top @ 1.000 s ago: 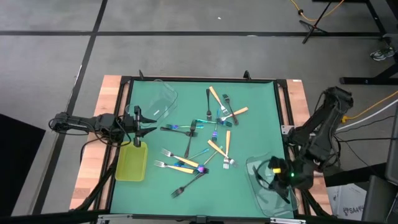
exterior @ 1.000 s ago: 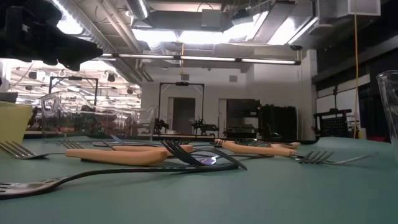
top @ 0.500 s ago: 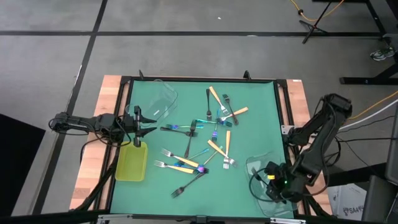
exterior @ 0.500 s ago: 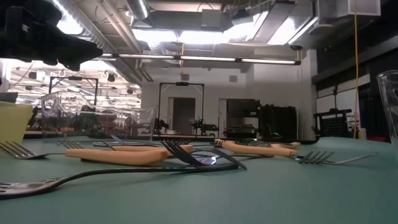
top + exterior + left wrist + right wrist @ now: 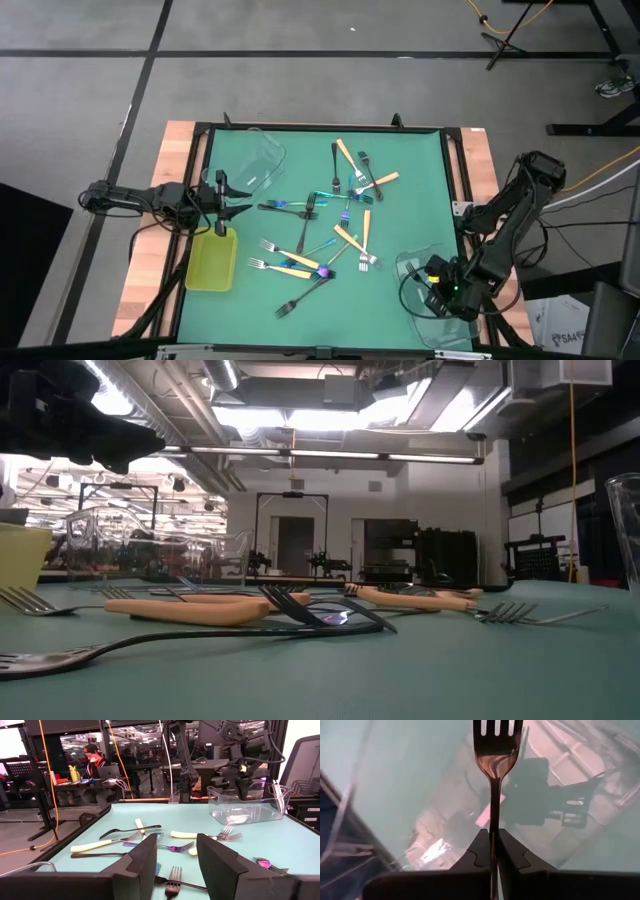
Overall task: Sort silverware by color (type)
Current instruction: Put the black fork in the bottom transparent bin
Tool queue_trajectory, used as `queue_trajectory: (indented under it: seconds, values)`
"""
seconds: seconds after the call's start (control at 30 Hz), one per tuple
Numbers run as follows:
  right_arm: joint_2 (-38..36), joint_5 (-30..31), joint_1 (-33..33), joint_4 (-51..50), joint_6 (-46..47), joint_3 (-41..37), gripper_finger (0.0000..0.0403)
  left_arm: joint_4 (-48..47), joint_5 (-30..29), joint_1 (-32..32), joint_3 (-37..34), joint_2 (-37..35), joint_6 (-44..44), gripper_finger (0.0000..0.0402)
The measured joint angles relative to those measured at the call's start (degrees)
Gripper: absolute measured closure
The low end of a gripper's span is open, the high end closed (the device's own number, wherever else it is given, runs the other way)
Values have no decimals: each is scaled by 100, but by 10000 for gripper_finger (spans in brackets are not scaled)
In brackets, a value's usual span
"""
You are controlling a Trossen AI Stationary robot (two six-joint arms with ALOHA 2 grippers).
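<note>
Right gripper (image 5: 432, 291) clamped on dark fork (image 5: 494, 780) over clear tub (image 5: 425, 265), left gripper (image 5: 236, 197) part open between second tub (image 5: 258, 158) and yellow tray (image 5: 212, 263), forks (image 5: 320, 225) scattered mid-table.

low view: on my green mat (image 5: 420, 670) a dark fork (image 5: 150, 646) lies nearest the camera. behind it, an orange-handled fork (image 5: 190, 609) touches a crossed dark fork (image 5: 320, 610). farther back on the mat: a second orange handle (image 5: 420, 599), a silver fork head (image 5: 510, 613).
</note>
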Motion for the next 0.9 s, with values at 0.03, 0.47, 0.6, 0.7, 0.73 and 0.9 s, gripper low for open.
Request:
queue_trajectory:
  seconds: [0.03,0.47,0.6,0.7,0.73,0.9]
  values:
    - [0,1,0,19,0,-48,402,0,0,0,0,1,0,269]
    - [0,4,0,798,-17,-598,402,0,0,-2,1,2,-2,269]
    - [-5,7,0,1050,-23,-769,402,0,0,0,0,1,0,269]
    - [-13,3,0,1063,-22,-790,402,0,0,-2,-1,1,0,269]
    - [-13,1,0,1059,-22,-790,402,2,0,-2,1,2,-2,269]
    - [-13,-1,0,1057,-20,-792,402,0,-7,0,-1,0,0,269]
